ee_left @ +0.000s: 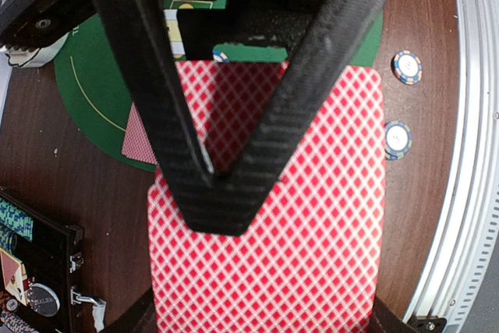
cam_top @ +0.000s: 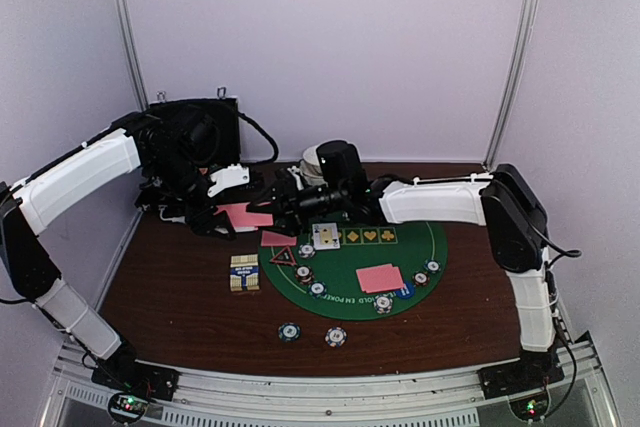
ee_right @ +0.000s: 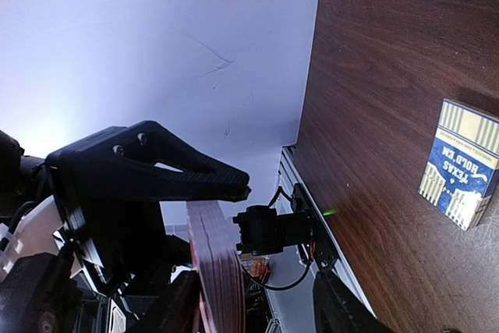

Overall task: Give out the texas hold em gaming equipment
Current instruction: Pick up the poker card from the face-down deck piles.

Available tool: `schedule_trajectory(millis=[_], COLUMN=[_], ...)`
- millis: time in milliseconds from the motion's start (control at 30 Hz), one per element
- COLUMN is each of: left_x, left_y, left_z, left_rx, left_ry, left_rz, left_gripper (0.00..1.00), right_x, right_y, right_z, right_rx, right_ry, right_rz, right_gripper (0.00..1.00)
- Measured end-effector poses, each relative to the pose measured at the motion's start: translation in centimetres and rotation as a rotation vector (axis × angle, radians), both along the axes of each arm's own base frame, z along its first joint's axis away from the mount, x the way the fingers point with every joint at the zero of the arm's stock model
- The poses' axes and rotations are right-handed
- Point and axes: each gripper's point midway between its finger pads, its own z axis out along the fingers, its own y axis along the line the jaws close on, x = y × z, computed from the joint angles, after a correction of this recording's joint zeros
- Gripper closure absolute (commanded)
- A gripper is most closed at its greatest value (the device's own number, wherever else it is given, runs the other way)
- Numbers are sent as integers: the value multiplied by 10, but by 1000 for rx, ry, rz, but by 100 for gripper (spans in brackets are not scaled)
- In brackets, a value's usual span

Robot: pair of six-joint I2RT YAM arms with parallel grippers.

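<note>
Left end effector (cam_top: 232, 212): clamped on a stack of pink-backed cards (ee_left: 312, 216), held above the far-left part of the bench (cam_top: 170, 297), just off the edge of the green mat (cam_top: 420, 247). In the left wrist view one black finger lies across the top card's back. Right end effector (ee_right: 253, 309): fingers apart, one on each side of the same stack, seen edge-on; contact with the cards cannot be confirmed. Two stripe-edged chips (cam_top: 289, 331) lie on the bench near the mat's front edge.
</note>
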Motion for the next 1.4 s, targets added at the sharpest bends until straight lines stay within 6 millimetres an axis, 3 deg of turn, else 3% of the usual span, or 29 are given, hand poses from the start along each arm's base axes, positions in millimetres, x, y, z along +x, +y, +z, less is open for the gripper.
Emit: schedule_trajectory(millis=[200,467,833,1067,1233,1400], left_x=[0,0,0,0,0,1], left_y=[0,0,0,0,0,0], left_z=[0,0,0,0,0,0], left_rx=[0,0,0,1,1,3], left_ry=[0,-1,-1,-2,-2,-3], left_rz=[0,0,0,1,1,2], left_gripper=[100,100,100,100,100,100], right_x=[4,-1,-12,-14,-9,7], right_y=[-10,-19,-28,-33,-45,-74], right_z=[-1,13,33,23,21,27], right_rx=[-10,1,18,-24,-57,-103], right_ry=[3,-12,-31,-26,-29,-59], right_rz=[-12,-11,9,21,18,-17], right_gripper=[52,60,83,100,100,100])
